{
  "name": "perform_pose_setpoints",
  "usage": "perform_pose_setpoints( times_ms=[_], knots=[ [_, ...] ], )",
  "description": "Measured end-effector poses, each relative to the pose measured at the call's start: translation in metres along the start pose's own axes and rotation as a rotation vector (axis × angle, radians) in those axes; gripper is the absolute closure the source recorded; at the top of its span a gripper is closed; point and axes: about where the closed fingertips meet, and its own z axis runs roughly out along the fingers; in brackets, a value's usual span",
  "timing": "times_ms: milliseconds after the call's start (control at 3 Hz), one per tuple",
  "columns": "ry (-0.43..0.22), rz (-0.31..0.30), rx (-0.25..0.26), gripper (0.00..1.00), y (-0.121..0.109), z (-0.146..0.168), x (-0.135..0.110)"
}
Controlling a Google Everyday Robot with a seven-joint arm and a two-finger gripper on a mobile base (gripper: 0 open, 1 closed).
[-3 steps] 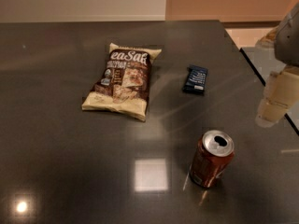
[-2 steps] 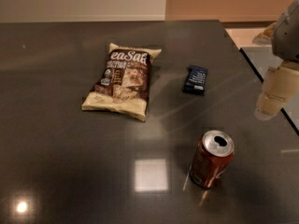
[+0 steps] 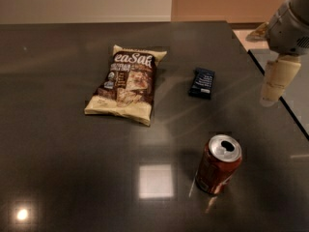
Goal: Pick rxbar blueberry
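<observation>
1. Chip bag [image 3: 126,86], cream and brown, lies flat on the dark table [image 3: 58,168], left of centre.
2. The rxbar blueberry [image 3: 202,82], a small navy wrapper, lies flat to the right of the bag, apart from it.
3. A reddish-brown soda can [image 3: 218,164] stands upright nearer the camera, below the bar.
4. The gripper [image 3: 275,83] hangs at the right edge, above the table's border and well apart from the bar; it is spread wide open.

Dim light glares off table [image 3: 58,168]; gripper [image 3: 274,83] far right.
</observation>
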Motion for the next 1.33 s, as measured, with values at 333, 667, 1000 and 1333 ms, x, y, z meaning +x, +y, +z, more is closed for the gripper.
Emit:
perform_pose_setpoints(
  times_ms=[333,667,1000,1333],
  knots=[
    [-0.035,-0.125,-0.011,0.0,-0.024,0.024,0.002],
    [-0.064,-0.271,-0.024,0.0,-0.052,0.055,-0.006],
    [-0.077,-0.424,-0.059,0.0,-0.072,0.084,-0.022],
    [-0.082,-0.61,-0.124,0.0,-0.086,0.114,-0.046]
  ],
)
